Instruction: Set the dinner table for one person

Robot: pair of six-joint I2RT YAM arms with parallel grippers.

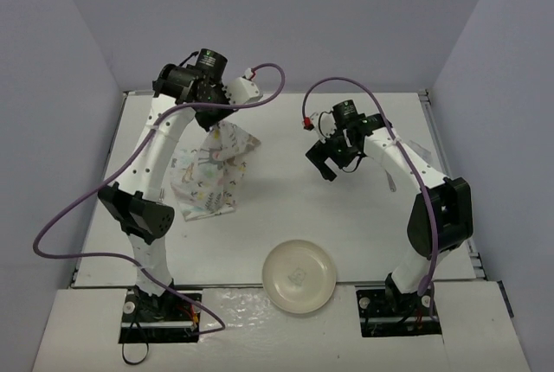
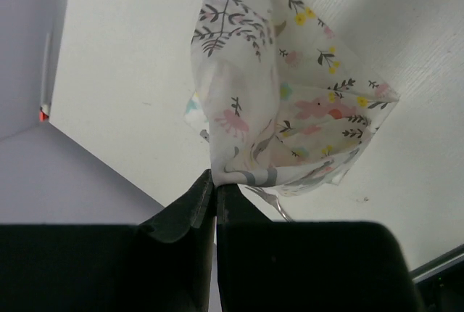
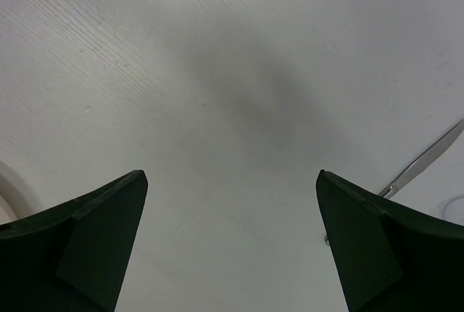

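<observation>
Left gripper, far left: jaws pinching one edge of the patterned cloth placemat, which hangs crumpled. Right gripper, centre-right: jaws spread above bare tabletop. The white dinner table underlies both arms. A cream plate sits at its near edge.

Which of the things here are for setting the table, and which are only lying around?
For the job: dinner table; patterned placemat, pinched in the left pincer; cream plate; metal utensil, type unclear.

Just lying about: nothing loose that I see; only the arms' purple cables.
</observation>
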